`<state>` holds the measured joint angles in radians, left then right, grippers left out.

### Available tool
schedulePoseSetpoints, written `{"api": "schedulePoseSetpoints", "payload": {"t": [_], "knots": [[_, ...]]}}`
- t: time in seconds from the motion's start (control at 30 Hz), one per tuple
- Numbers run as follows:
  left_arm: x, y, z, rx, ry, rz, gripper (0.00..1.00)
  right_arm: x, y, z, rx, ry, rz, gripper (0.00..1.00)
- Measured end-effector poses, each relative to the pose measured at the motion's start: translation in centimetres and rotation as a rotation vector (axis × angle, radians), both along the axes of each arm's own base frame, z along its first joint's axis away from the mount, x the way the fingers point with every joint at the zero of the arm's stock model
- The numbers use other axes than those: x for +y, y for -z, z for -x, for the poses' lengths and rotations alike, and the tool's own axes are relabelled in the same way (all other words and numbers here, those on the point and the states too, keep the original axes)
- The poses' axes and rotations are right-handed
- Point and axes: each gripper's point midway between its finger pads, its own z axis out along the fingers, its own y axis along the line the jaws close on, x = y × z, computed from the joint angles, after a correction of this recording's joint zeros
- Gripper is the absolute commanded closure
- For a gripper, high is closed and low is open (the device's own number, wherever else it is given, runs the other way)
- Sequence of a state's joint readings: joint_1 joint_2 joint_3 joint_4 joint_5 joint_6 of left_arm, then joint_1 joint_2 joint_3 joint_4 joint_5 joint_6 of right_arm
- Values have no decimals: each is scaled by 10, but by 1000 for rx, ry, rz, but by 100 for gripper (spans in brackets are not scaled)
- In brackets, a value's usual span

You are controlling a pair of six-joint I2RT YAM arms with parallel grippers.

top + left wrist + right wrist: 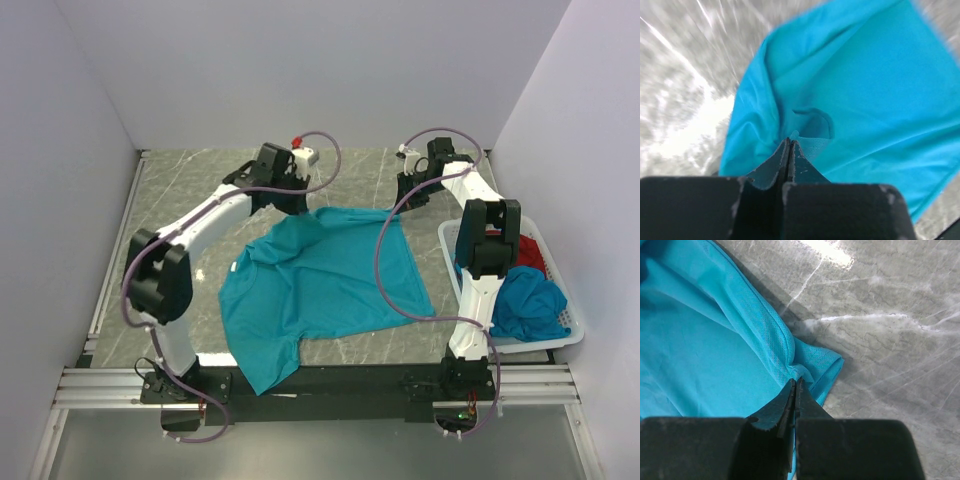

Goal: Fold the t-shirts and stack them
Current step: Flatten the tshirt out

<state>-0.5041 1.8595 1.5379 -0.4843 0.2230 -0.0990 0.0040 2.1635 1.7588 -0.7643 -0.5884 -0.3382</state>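
Observation:
A teal t-shirt (320, 290) lies spread across the marble table (200, 170), with one sleeve hanging over the near edge. My left gripper (303, 208) is at the shirt's far left corner. In the left wrist view the left gripper (790, 141) is shut on a pinch of the teal cloth (865, 75), which is blurred. My right gripper (404, 202) is at the far right corner. In the right wrist view the right gripper (796, 382) is shut on a folded hem of the teal shirt (705, 350). A blue t-shirt (525, 300) and a red t-shirt (528, 250) lie bunched in the basket.
A white slatted basket (556, 342) stands at the table's right edge, beside the right arm. Bare marble shows behind and to the left of the shirt. Grey walls close in the back and both sides.

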Motion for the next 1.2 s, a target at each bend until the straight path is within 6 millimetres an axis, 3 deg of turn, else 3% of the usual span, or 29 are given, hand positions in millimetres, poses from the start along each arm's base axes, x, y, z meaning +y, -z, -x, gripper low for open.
{"api": "schedulePoseSetpoints", "payload": {"t": [0.13,0.23,0.33,0.4,0.47,0.6,0.67,0.77,0.83,0.93,1.07,1.2], "knots": [[6,-45,2,-98,-11,53,99,0,-5,0,-9,-3,2,100],[21,-58,4,-130,-50,67,99,-1,-19,1,-41,-10,9,100],[49,-68,1,-154,-132,72,99,-4,-51,0,-106,-13,27,100],[74,-85,-5,-192,-210,78,99,-6,-88,-5,-176,-15,45,100],[104,-117,-12,-273,-300,95,100,-7,-133,-13,-282,-22,68,100],[148,-206,-2,-495,-439,154,100,-4,-245,-17,-548,-32,118,100],[160,-268,19,-645,-474,214,100,0,-291,-3,-657,-39,133,100],[179,-355,64,-863,-515,322,99,6,-361,40,-826,-46,139,100],[197,-413,106,-1016,-547,406,99,5,-403,76,-945,-39,138,100],[221,-482,175,-1216,-573,535,99,-3,-456,135,-1122,-8,138,100],[246,-543,261,-1428,-563,688,99,-11,-509,205,-1336,38,126,100],[254,-571,308,-1532,-523,773,99,-20,-562,273,-1539,91,98,100]]}}
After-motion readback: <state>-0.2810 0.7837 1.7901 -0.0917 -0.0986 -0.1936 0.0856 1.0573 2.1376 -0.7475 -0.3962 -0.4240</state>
